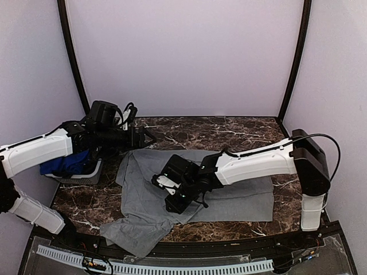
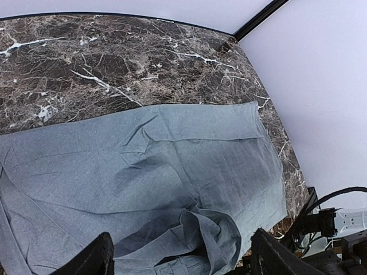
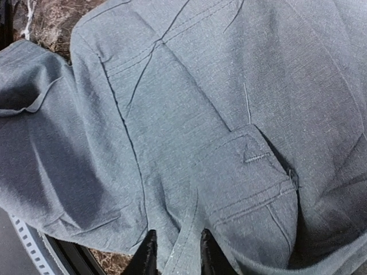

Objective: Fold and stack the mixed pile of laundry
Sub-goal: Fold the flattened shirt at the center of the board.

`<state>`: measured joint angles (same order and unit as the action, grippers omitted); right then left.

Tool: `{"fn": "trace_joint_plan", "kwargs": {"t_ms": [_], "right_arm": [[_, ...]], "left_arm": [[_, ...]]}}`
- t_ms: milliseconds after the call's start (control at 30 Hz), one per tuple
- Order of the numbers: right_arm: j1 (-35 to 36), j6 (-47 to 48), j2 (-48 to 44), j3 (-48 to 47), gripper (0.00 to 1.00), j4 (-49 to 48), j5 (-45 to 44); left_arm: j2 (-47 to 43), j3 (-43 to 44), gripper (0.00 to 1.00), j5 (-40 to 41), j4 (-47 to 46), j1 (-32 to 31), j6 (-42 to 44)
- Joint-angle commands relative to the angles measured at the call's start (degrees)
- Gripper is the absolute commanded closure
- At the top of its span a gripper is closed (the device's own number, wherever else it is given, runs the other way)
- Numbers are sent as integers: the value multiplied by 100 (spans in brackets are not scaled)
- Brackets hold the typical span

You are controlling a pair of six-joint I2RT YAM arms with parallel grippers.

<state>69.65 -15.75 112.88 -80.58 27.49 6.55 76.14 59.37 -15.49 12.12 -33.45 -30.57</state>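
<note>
A grey shirt [image 1: 241, 192] lies spread across the dark marble table, and its near-left part [image 1: 135, 235] hangs over the front edge. My right gripper [image 1: 171, 197] is down on the shirt's middle. In the right wrist view my right gripper [image 3: 178, 235] is partly open over a raised seam fold of the grey shirt [image 3: 189, 114], next to a sewn pocket [image 3: 252, 177]. My left gripper [image 1: 152, 137] hovers over the shirt's far-left edge. In the left wrist view my left gripper [image 2: 182, 235] stands open above the rumpled grey shirt [image 2: 172, 166], holding nothing. A royal-blue T-shirt [image 1: 64, 165] lies bunched at the left.
The blue T-shirt rests in a flat grey tray [image 1: 86, 179] at the table's left edge, under my left arm. Black frame posts [image 1: 295, 57] and pale walls close in the back and sides. A black rail with a white perforated strip [image 1: 172, 266] runs along the front.
</note>
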Motion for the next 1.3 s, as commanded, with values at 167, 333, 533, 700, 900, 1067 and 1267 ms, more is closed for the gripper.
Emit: {"fn": "trace_joint_plan", "kwargs": {"t_ms": [167,333,533,700,900,1067,1267], "right_arm": [[15,-154,504,-205,56,145,162],[21,-197,749,-259,52,335,-76],[20,-269,865,-281,62,621,-541],[89,-185,1042,-502,62,1104,-1119],[268,-196,1132,-517,64,1486,-1754],[277,-209,1133,-472,82,1472,-1723],[266,-200,764,-600,94,1424,-1743]], "left_arm": [[-187,-47,18,141,176,67,113],[-195,-60,19,131,173,67,122],[-200,-60,19,125,168,67,150],[-157,-80,19,108,162,67,169],[-139,-69,19,110,140,67,153],[-118,-65,19,92,133,67,152],[-140,-101,20,65,124,67,148]]}}
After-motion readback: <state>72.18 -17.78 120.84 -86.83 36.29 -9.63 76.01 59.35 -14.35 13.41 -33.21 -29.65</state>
